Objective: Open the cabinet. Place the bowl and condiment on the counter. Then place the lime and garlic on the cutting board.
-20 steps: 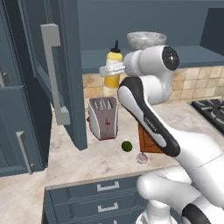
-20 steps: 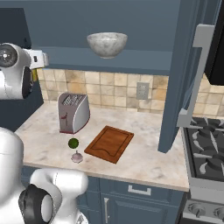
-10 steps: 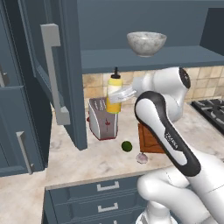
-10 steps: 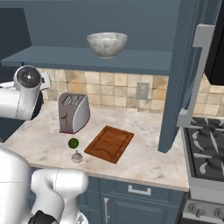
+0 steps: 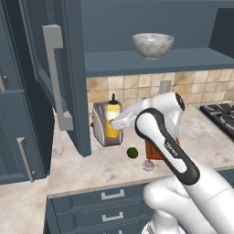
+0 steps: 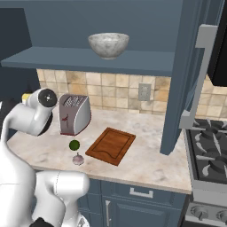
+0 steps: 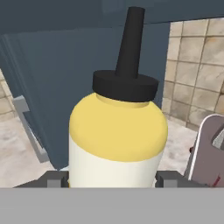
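Counted on inspection: one bowl (image 5: 153,45), one condiment bottle (image 5: 112,119), one toaster (image 6: 74,113), one lime (image 6: 74,144), one garlic bulb (image 6: 78,159), one cutting board (image 6: 111,145), and two open cabinet doors (image 5: 55,68).

Grey toaster (image 6: 74,114), stove burners (image 6: 212,153), perhaps a wall outlet (image 6: 144,91)

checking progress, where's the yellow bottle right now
In the left base view, the yellow bottle is held in the claw, in front of the toaster.
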You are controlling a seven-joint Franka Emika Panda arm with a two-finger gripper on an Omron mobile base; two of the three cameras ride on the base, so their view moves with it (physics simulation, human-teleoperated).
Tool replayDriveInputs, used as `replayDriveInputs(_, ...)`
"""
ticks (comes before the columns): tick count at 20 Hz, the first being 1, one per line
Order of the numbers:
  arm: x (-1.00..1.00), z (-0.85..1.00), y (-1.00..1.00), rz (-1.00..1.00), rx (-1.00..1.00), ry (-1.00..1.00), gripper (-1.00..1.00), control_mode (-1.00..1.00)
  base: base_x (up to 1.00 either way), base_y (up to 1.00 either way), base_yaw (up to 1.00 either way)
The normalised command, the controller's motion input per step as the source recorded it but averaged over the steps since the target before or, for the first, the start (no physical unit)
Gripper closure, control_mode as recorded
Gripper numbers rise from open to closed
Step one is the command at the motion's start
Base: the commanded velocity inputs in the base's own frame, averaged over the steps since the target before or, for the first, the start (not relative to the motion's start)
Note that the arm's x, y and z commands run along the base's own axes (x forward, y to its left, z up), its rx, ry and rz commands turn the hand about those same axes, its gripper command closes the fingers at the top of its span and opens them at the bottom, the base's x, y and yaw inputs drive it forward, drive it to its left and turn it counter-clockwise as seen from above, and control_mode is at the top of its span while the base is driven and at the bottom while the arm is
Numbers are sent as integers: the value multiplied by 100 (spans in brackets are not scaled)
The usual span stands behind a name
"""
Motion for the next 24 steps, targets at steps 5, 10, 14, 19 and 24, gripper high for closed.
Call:
replayDriveInputs(5,44,-84,50,13,-4,0,100,-100,0,0,0)
replayDriveInputs(10,61,-64,60,11,0,0,100,-100,0,0,0)
replayDriveInputs(14,59,-57,53,12,0,0,100,-100,0,0,0)
replayDriveInputs(19,44,-41,45,12,0,4,100,-100,0,0,0)
replayDriveInputs(24,39,-38,42,10,0,4,100,-100,0,0,0)
